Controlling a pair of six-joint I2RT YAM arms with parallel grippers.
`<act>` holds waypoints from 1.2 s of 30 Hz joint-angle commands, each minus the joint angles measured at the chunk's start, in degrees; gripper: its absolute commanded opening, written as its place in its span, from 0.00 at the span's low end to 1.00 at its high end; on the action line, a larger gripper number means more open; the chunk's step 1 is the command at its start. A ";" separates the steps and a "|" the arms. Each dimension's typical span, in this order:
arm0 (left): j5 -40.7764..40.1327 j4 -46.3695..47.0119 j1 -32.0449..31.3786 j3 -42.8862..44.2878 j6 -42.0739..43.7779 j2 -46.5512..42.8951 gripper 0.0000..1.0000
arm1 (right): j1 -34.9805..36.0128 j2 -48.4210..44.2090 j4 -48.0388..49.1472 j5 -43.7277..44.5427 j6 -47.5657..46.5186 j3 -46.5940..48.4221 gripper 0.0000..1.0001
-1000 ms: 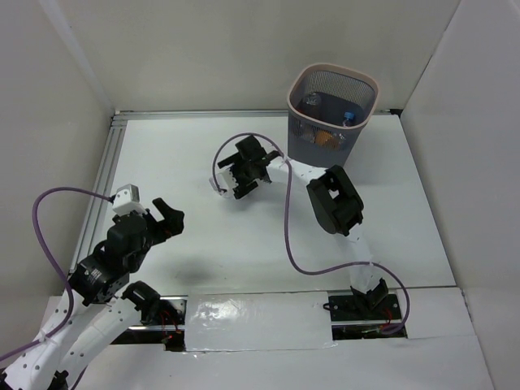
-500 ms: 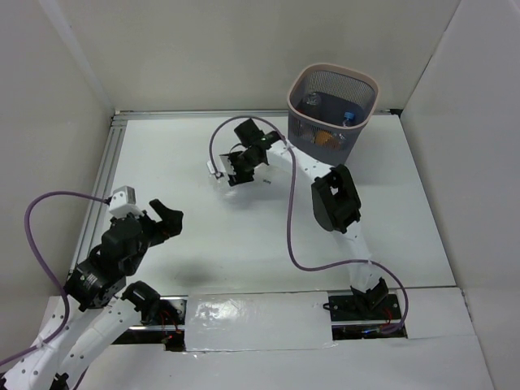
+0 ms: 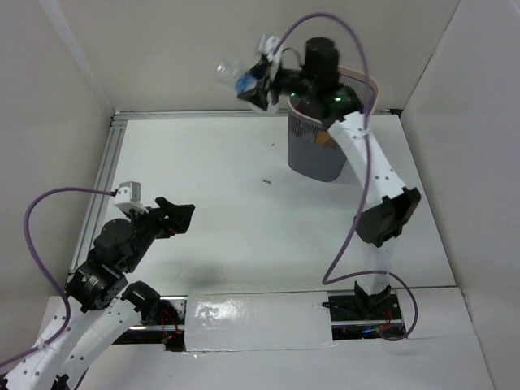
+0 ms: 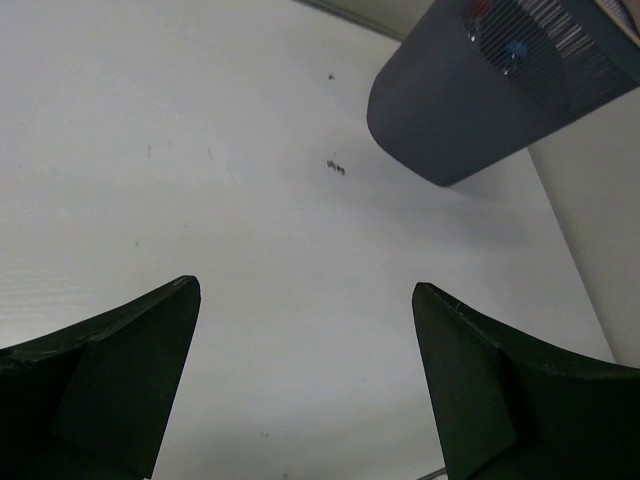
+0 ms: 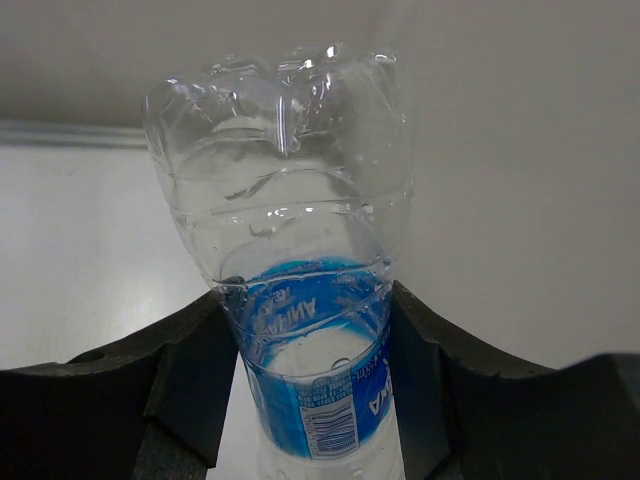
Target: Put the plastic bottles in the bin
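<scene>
Clamping a blue-labelled bottle [image 5: 290,200] is the right gripper [image 5: 305,310]; left gripper [image 4: 305,290] gapes wide.

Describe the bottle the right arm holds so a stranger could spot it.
Find the grey mesh bin at the back. Left of its rim, the right gripper holds a clear, blue-labelled bottle aloft, the only one outside the bin.

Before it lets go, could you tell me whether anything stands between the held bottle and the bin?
Nothing visible does. The right gripper holds the blue-labelled bottle in the air just left of the bin; only that arm's own wrist hangs over the opening.
</scene>
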 commanded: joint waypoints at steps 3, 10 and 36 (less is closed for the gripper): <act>7.34 9.83 0.20 0.17 2.35 6.61 1.00 | -10.11 -8.53 8.98 5.01 13.96 0.31 0.33; 12.09 16.33 0.20 0.70 3.41 13.12 1.00 | -24.97 -16.26 8.97 -0.14 17.65 -14.52 0.40; 17.02 21.34 -2.26 8.87 6.31 27.88 1.00 | -33.51 -20.72 -10.44 23.11 23.98 -9.56 1.00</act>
